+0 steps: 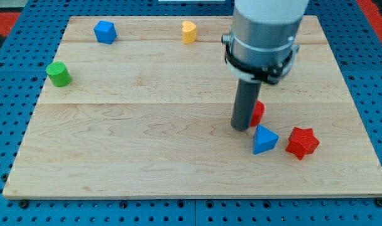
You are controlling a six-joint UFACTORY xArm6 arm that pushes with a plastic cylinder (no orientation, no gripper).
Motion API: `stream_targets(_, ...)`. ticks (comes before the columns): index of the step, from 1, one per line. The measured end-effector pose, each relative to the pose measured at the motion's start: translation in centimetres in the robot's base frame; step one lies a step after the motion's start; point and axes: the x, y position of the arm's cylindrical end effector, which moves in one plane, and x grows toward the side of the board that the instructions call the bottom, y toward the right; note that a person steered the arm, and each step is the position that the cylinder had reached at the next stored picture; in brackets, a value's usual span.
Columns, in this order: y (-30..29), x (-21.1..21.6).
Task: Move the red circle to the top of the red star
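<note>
The red circle (258, 113) lies right of the board's middle, mostly hidden behind my rod. My tip (240, 128) rests on the board touching the circle's left side. The red star (302, 142) lies further to the view's right and a little lower, apart from the circle. A blue triangle (264, 139) sits just below the circle, between my tip and the star.
A green cylinder (58, 74) stands at the left edge. A blue block (105, 31) and a yellow block (189, 32) lie along the top edge. The wooden board (134, 132) ends on a blue pegboard surround.
</note>
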Motion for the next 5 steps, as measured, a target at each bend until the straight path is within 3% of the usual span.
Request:
stream_targets(4,3.0,-7.3)
stream_targets(5,8.3,-4.6)
